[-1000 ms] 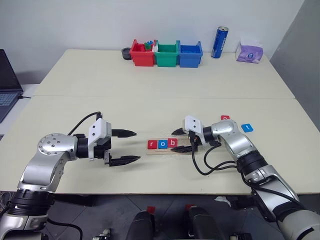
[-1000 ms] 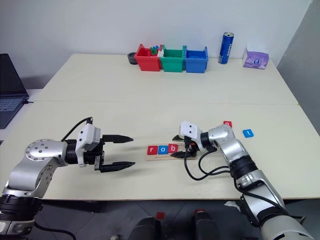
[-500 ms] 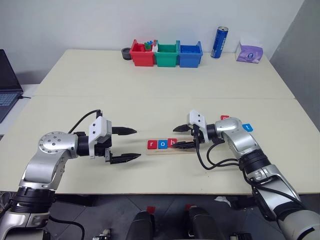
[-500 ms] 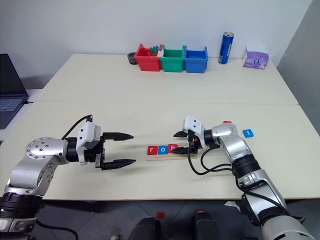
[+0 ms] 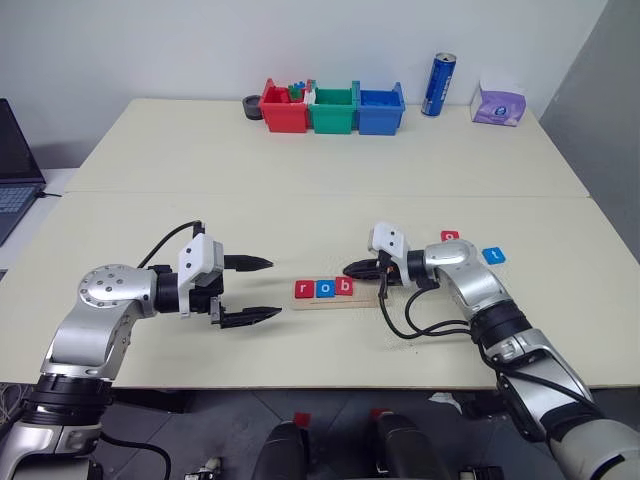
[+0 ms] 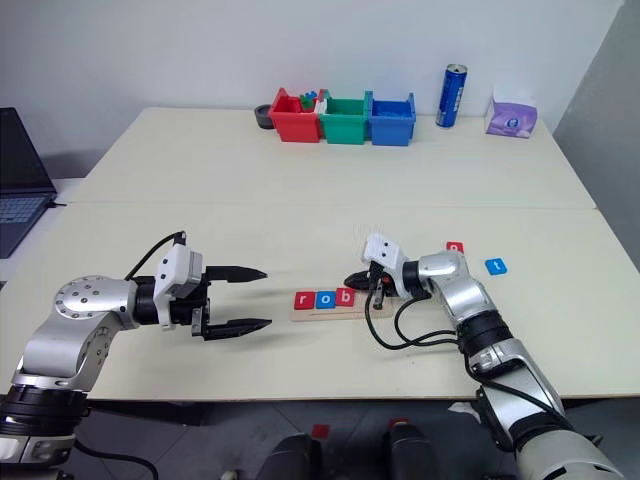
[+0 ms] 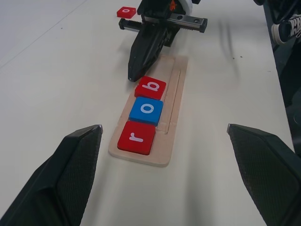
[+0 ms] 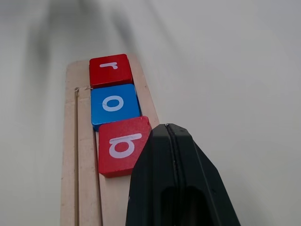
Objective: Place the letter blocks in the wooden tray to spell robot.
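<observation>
The wooden tray (image 5: 345, 298) lies mid-table and holds three letter blocks in a row: red "r" (image 5: 305, 289), blue "o" (image 5: 324, 288) and red "b" (image 5: 343, 286). My right gripper (image 5: 351, 270) is shut with nothing in it. Its tip sits just behind the "b" block's (image 8: 121, 143) right end, and I cannot tell whether it touches. A loose red "o" block (image 5: 450, 236) and a blue "t" block (image 5: 493, 256) lie on the table to its right. My left gripper (image 5: 272, 289) hangs open and empty left of the tray (image 7: 171, 117).
Red (image 5: 284, 108), green (image 5: 333, 110) and blue (image 5: 380, 110) bins stand at the table's far edge. A blue can (image 5: 440, 85) and a tissue pack (image 5: 499, 103) stand to their right. A laptop (image 5: 15, 170) sits at the far left.
My right gripper's fingers have gone from wide open around the tray's right part to fully shut, tip by the "b" block. The left gripper has kept still.
</observation>
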Controlling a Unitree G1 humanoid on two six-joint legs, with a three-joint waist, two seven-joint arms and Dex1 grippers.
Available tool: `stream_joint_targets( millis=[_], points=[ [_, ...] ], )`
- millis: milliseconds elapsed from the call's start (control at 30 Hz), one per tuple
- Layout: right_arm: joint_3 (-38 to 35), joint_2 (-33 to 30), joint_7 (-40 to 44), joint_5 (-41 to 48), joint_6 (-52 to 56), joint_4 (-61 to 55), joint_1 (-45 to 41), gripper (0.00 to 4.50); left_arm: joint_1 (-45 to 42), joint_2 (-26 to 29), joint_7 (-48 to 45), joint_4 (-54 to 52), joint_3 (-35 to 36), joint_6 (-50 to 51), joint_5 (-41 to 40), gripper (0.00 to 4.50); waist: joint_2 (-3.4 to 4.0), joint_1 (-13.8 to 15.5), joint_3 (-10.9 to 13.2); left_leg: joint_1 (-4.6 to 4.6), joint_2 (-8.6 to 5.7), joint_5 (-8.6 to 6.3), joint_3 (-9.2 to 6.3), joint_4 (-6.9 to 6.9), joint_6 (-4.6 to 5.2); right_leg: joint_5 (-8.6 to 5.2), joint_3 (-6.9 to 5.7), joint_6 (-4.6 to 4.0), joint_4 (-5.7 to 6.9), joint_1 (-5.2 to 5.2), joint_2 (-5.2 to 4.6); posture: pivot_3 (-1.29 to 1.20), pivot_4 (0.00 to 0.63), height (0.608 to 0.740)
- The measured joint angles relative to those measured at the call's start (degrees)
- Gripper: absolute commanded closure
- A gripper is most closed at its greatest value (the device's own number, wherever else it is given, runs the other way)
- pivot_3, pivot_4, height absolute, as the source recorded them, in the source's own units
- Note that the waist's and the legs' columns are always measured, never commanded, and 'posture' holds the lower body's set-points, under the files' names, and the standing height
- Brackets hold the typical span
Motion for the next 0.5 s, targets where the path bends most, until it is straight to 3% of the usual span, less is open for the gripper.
stream_joint_targets(
  millis=[500],
  points=[
    [0.3, 0.8, 0.5, -1.3, -2.2, 1.1, -0.4, 4.48, 0.0, 0.1, 0.0, 0.0, 0.0, 0.0, 0.2, 0.00, 0.00, 0.0, 0.0, 0.00, 0.00, 0.00, 0.00, 0.00, 0.00, 0.00, 0.00, 0.00, 0.00, 0.00, 0.00, 0.00, 0.150, 0.740]
  ],
)
